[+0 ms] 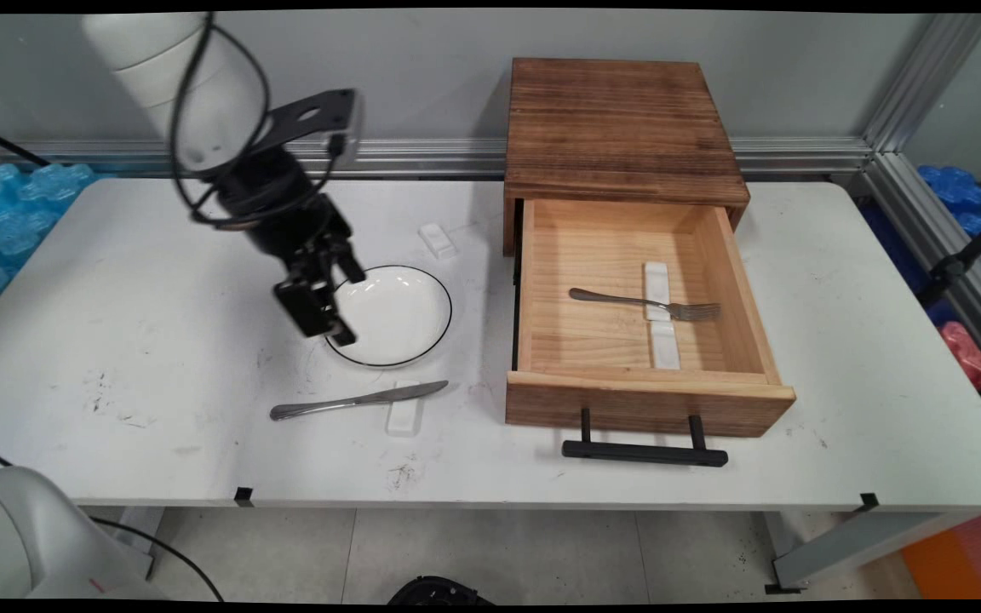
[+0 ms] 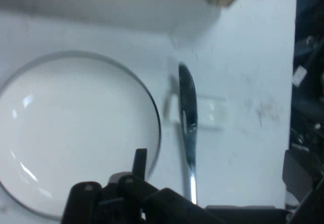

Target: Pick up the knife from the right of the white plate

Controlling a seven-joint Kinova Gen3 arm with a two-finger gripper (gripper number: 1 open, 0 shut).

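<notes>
A: Main view, nearest first: a knife (image 1: 360, 399) lies across a small white rest (image 1: 404, 419) that props its blade off the counter (image 1: 116, 340).

B: Beyond it?

A: The gripper (image 1: 320, 298) hangs over a black-rimmed plate (image 1: 397, 315), wide open; a fork (image 1: 644, 303) sits on rests in the open drawer (image 1: 542, 375).

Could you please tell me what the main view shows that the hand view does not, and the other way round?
Only the main view shows the open drawer of the wooden box, with a fork lying across a white rest inside it, and another small white rest beyond the plate. Only the hand view shows part of the gripper's linkage from close behind. Both show the white plate with its dark rim, the knife lying on a clear rest, and the gripper above the plate's edge.
</notes>
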